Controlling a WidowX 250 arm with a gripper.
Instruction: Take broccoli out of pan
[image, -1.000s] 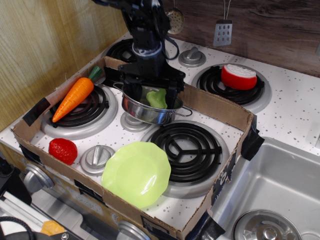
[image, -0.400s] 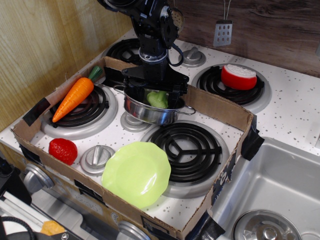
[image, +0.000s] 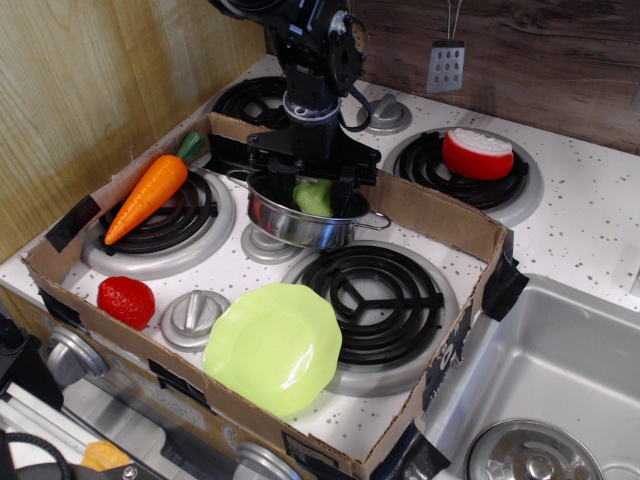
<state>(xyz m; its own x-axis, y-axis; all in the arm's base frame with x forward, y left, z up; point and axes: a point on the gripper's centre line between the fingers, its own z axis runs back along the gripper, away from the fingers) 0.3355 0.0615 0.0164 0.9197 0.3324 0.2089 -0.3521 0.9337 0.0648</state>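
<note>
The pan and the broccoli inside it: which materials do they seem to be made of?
The pan looks like polished stainless steel: its wall is shiny and mirror-like, with thin wire handles. The broccoli looks like moulded plastic, light green with a smooth, slightly glossy surface; it could also be rubber. The end effector reaches down into the pan around it.

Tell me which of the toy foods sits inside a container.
The broccoli: it sits in the steel pan, under the claw. The carrot, strawberry and the red-and-white piece lie on the stovetop.
</note>
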